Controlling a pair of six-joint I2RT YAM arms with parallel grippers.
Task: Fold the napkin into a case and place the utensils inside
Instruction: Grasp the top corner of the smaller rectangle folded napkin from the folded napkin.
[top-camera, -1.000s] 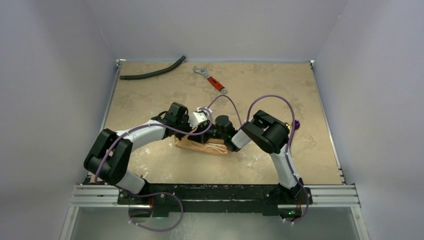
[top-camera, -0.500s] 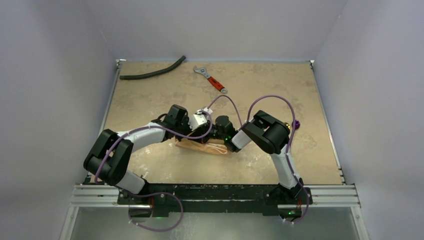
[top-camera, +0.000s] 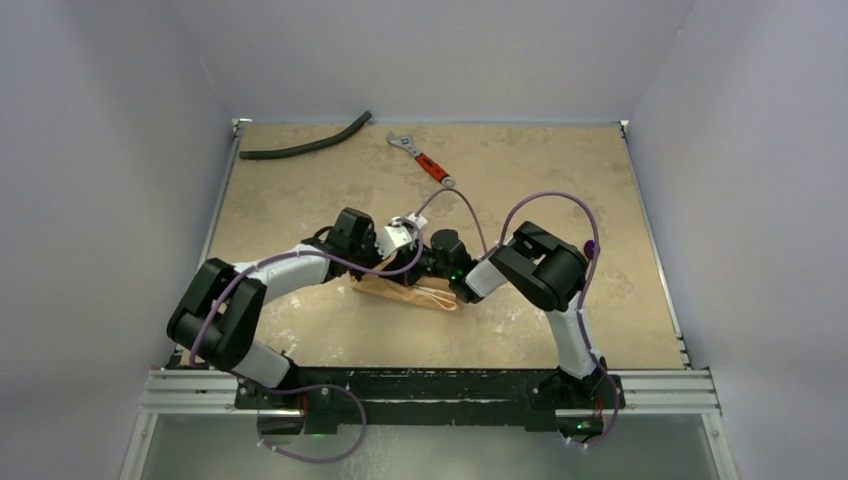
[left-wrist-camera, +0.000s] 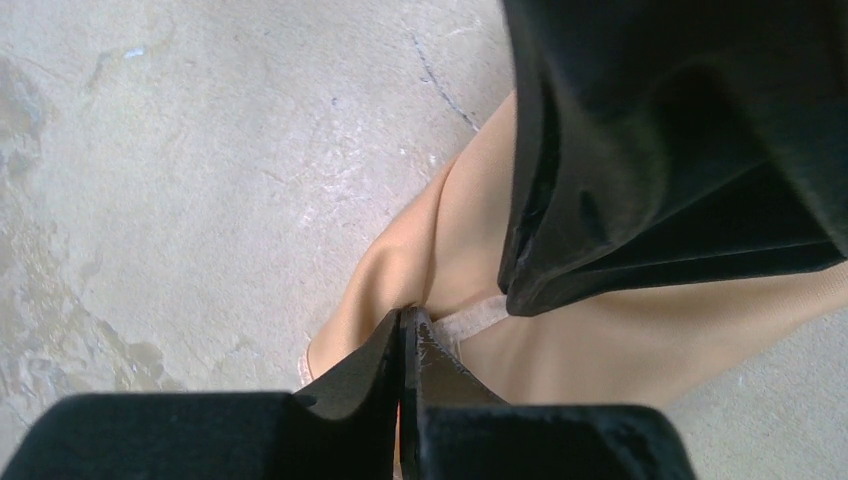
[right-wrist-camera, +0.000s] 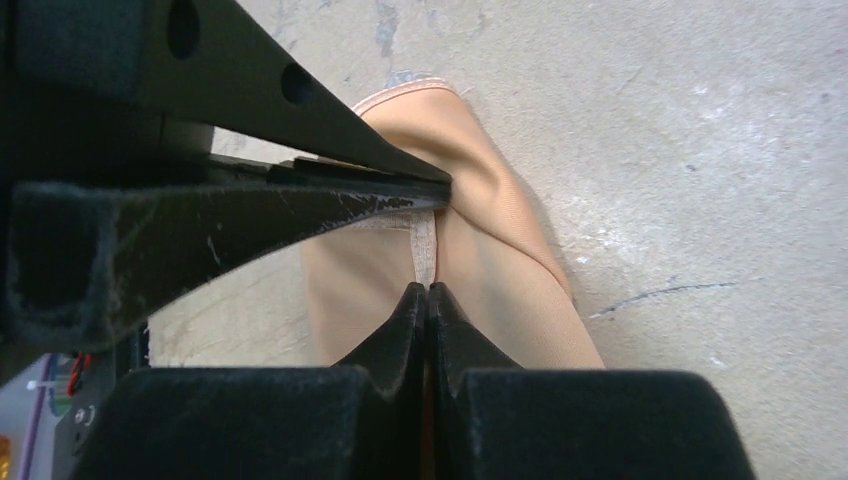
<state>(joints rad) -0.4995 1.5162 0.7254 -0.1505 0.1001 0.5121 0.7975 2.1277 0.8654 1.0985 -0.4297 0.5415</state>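
Hands first: left hand (left-wrist-camera: 402, 316) and right hand (right-wrist-camera: 428, 291) both shut tight, pinched on the peach napkin (left-wrist-camera: 600, 340). Lay part folded, mid surface (top-camera: 330, 170). No neat case yet. Utensils (top-camera: 594, 245) off right, not inside.

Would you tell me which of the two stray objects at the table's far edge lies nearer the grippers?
The red-handled steel wrench, lying further forward and to the right; the curved black hose lies against the far left corner.

Pale lilac walls (top-camera: 450, 50), mottled beige tabletop (top-camera: 300, 190)
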